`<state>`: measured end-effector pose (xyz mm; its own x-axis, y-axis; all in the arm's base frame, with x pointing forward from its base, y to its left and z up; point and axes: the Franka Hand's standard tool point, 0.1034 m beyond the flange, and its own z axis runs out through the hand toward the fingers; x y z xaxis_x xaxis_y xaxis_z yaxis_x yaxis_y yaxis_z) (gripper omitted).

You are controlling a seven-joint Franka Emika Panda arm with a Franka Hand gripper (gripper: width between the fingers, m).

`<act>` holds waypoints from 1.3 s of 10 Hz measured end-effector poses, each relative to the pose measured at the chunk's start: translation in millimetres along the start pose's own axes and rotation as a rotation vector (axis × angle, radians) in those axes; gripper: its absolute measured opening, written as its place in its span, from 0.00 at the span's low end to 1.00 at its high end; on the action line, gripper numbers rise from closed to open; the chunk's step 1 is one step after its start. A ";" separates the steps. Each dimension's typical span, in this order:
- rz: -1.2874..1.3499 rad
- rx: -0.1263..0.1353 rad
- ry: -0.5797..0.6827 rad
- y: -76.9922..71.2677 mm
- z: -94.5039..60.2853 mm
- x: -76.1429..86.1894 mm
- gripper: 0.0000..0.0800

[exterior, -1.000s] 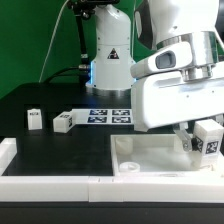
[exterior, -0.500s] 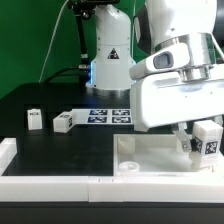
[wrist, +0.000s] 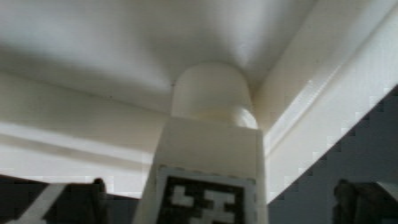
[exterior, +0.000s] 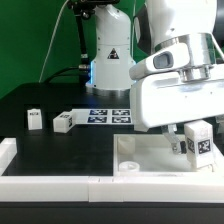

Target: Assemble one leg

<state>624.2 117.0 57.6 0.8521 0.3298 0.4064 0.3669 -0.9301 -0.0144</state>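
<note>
My gripper (exterior: 192,138) is open around a white leg (exterior: 199,144) with a black-and-white tag, which stands in the large white square panel (exterior: 150,162) at the exterior view's right. In the wrist view the leg (wrist: 210,150) fills the middle, its square end on the panel's round corner socket, and my dark fingers (wrist: 54,205) show on either side of it. Two more legs (exterior: 36,119) (exterior: 63,122) lie on the black table at the exterior view's left.
The marker board (exterior: 108,115) lies on the table behind the panel. A white rail (exterior: 50,185) runs along the table's front edge. The robot's base (exterior: 108,55) stands at the back before a green backdrop.
The gripper has opened and let go of the leg. The loose legs have not moved.
</note>
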 end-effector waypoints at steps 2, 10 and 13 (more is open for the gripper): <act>0.000 0.000 0.000 0.0 0.0 0.0 0.81; -0.006 0.020 -0.064 -1.5 -16.1 8.5 0.81; 0.020 0.098 -0.334 -8.2 -18.9 3.4 0.81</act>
<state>617.0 122.7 76.4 0.9288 0.3611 0.0836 0.3689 -0.9226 -0.1133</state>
